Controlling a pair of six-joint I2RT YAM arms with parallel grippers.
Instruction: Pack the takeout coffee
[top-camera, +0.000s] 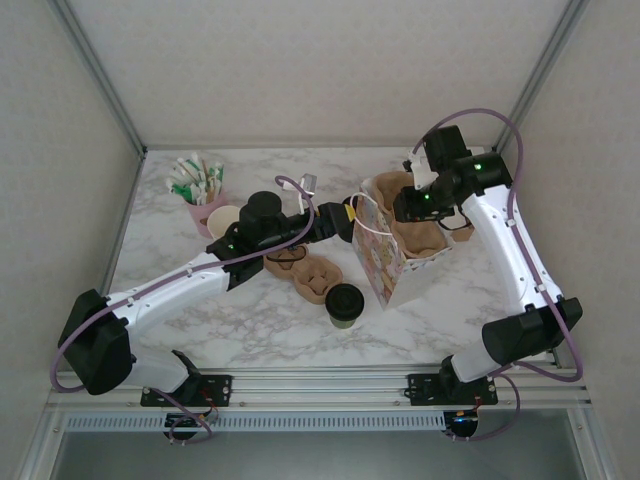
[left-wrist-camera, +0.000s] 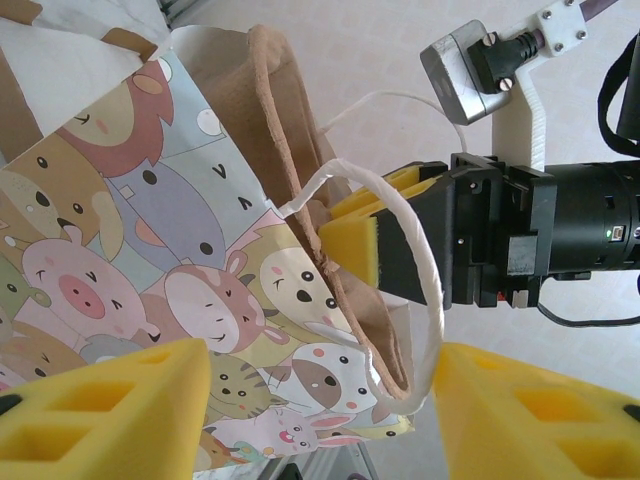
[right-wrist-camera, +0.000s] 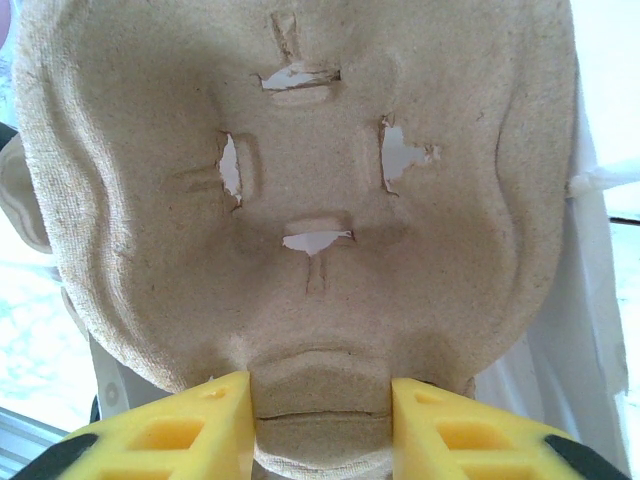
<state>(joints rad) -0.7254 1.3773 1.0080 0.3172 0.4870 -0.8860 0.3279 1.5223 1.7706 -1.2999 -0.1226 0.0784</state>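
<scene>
Toward the near edge of the table (top-camera: 200, 320), just right of centre, the takeout coffee (top-camera: 344, 303) stands upright with its black lid on. It is outside the bag and touched by neither arm, so I judge the packing proper not yet begun.

Just behind it a loose pulp carrier (top-camera: 305, 272) lies flat on the marble, apparently a spare.

To the right of both, the cartoon-animal gift bag (top-camera: 380, 265) stands with its mouth open upward.

At the bag's left rim is the left gripper (top-camera: 347, 214). Seen from its own wrist, the left gripper (left-wrist-camera: 320, 375) has its jaws wide apart with nothing pinched. The bag's white twisted handle (left-wrist-camera: 435, 300) and printed wall (left-wrist-camera: 150, 250) lie just ahead of them. It is probably posted there to steady the bag or keep its mouth spread.

Over the mouth, the right gripper (top-camera: 412, 205) is clamped on the edge tab of a pulp cup carrier (top-camera: 428, 240). Its wrist view shows the yellow pads either side of that tab (right-wrist-camera: 320, 400), with the slotted cup well (right-wrist-camera: 310, 200) hanging beyond. Holding the carrier by its rim likely lets it slide down into the bag as a seat for the cup.

Near the far-left corner a pink holder of sachets (top-camera: 198, 200) stands apart.
</scene>
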